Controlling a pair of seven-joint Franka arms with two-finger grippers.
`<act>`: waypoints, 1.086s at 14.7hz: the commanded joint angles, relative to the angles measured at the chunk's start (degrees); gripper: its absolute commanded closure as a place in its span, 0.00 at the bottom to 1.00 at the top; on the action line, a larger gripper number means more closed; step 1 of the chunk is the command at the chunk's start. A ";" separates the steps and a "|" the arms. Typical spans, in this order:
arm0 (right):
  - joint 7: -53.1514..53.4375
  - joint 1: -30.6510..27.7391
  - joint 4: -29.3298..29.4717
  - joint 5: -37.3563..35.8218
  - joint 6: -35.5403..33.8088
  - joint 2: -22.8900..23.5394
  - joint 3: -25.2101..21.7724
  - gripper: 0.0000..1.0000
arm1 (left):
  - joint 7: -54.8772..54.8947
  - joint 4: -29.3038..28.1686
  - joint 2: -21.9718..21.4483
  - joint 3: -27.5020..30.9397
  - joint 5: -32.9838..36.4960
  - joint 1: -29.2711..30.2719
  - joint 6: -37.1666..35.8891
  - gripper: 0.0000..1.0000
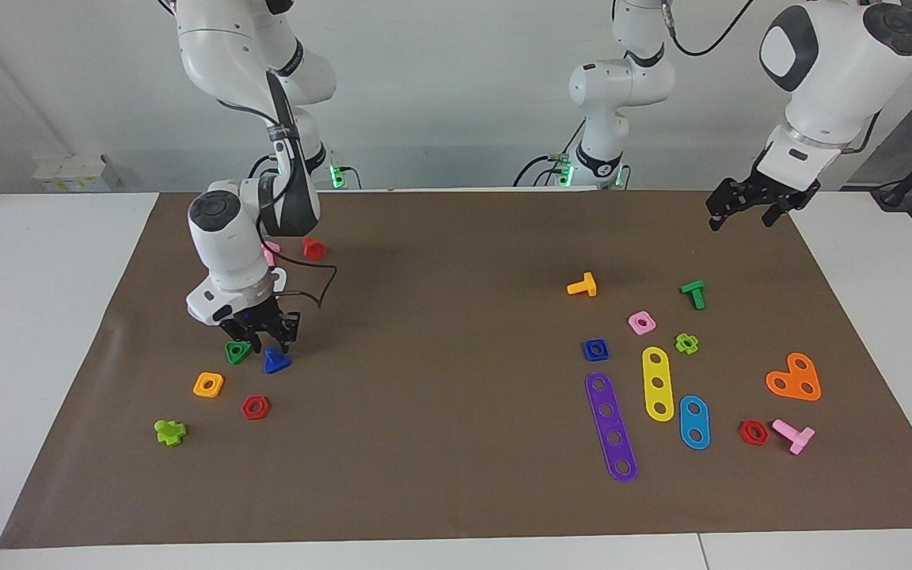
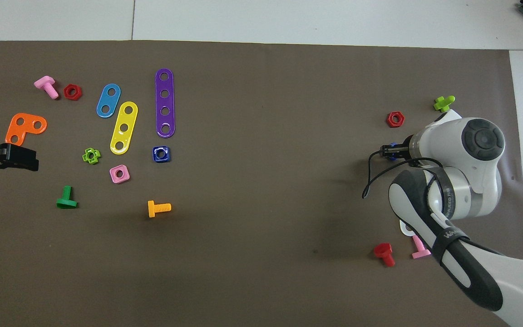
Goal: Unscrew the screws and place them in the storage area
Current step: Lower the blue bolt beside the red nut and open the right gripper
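**Screw down, right end effector just above it**

The blue screw (image 1: 275, 362) sits on the mat (image 1: 456, 475) in the storage area toward the right arm's end, beside a green triangular nut (image 1: 237, 352), with a red nut (image 1: 255, 407) and an orange nut (image 1: 208, 385) near. It appears to rest on its triangular head, stem up. The right end effector (image 1: 263, 336) hangs directly over it, fingers parted, grasping nothing; lifting straight up should clear it. The left end effector (image 1: 743, 207) waits spread over the mat's other end, well apart.
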 commanded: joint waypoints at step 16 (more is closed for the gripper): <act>2.16 -8.30 31.16 3.13 -50.51 -15.34 0.67 0.00 | 0.31 -2.04 -1.80 -0.02 0.11 0.26 0.65 0.00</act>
